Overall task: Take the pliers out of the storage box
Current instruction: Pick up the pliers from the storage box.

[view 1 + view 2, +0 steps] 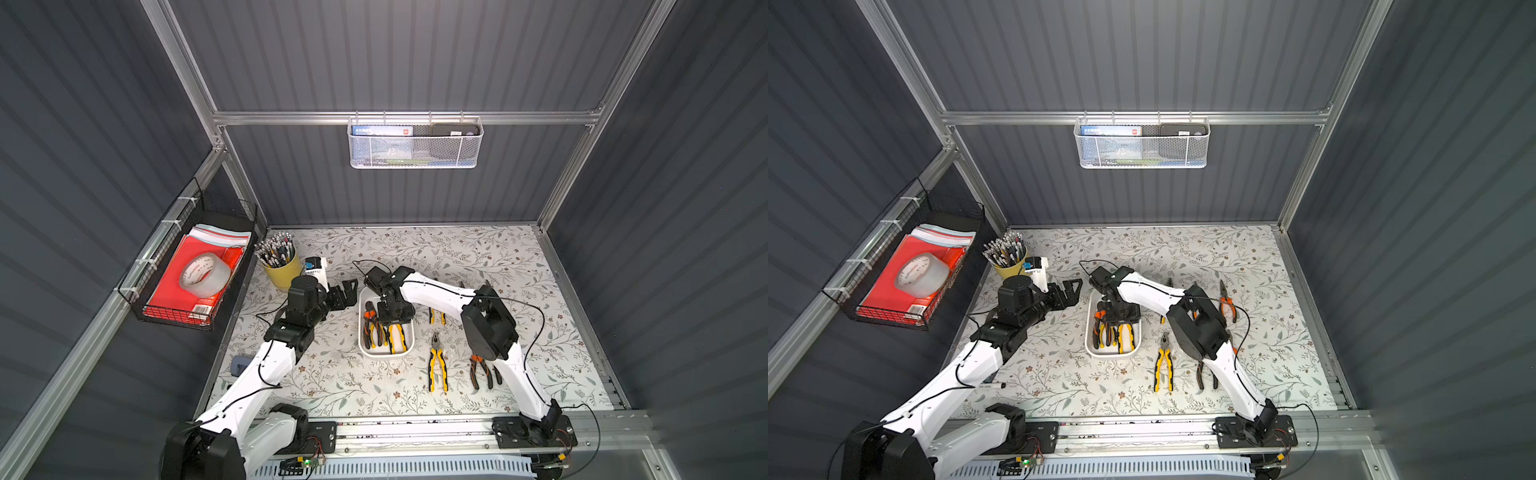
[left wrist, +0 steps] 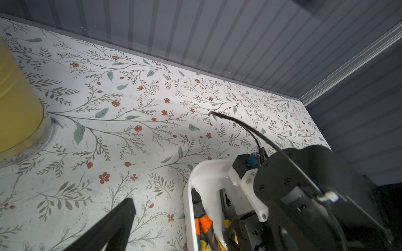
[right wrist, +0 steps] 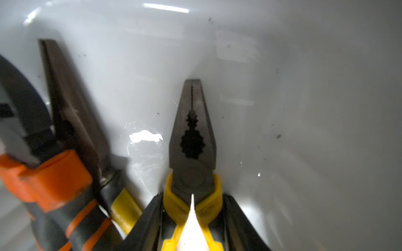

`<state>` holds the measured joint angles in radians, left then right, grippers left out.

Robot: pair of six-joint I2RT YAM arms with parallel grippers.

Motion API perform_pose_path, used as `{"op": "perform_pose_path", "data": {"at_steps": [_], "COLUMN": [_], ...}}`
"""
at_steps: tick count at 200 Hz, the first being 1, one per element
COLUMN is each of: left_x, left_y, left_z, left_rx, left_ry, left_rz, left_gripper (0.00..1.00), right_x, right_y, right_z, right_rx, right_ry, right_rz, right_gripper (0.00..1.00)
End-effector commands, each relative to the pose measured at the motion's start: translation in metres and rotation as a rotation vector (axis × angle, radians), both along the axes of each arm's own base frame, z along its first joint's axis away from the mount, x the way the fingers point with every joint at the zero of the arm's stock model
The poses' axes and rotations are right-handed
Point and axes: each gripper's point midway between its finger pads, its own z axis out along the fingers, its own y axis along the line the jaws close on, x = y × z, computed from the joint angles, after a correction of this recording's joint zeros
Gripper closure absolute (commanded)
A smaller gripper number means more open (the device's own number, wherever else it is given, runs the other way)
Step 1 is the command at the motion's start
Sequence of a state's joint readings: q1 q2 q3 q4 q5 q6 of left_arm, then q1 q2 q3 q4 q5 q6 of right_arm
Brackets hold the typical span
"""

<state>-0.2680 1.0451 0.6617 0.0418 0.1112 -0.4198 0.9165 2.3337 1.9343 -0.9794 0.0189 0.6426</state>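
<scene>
Yellow-n-black handles sit right between the fingers of the right pincer in the wrist cam. It's down inside the storage box, straddling the yellow pliers just behind the pivot. Fingers look narrow and snug against both handles, but tbh can't tell if it's actually squeezing or only about to.

Key thing imo: the tool's long axis runs straight out ahead of the pincer, nose toward the box's far end, handles back toward the arm bases. So the fingers cross that axis square, and a lift should prob go straight up, no twist needed.

Just beside it, on the box's left side, there's an orange-and-black pair w/ a long-nosed one lying against it. Both are roughly parallel to the yellow pliers and not touching them afaict.

Further out, the left pincer hangs wide open w/ nothing in it, by the box's far left corner over the worktop. Right arm is clearly the nearer one.

Outside the box to the right, more pliers lie on the worktop, e.g. a yellow pair and an orange pair.
</scene>
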Motion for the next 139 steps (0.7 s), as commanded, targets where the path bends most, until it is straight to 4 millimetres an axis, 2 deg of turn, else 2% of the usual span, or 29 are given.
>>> {"op": "perform_pose_path", "data": {"at_steps": [1,59,139], "left_x": [-0.001,-0.001,-0.001], "left_y": [0.000,0.000,0.000], "left_z": [0.010,0.011,0.012], "left_rx": [0.011,0.010,0.009], "left_ry": [-0.022,-0.024,-0.028], "left_rz": [-0.005,-0.004,-0.004], "left_gripper": [0.01,0.01,0.01], "right_x": [0.008,0.034,0.043], "right_y": [0.006,0.019,0.017], "right_z": [0.004,0.067,0.096], "right_rx": [0.010,0.119,0.144], "right_ry": [-0.036,-0.201,-0.270], "right_rz": [-0.015,-0.025,-0.034], "right_gripper": [0.91,1.00,1.00]}}
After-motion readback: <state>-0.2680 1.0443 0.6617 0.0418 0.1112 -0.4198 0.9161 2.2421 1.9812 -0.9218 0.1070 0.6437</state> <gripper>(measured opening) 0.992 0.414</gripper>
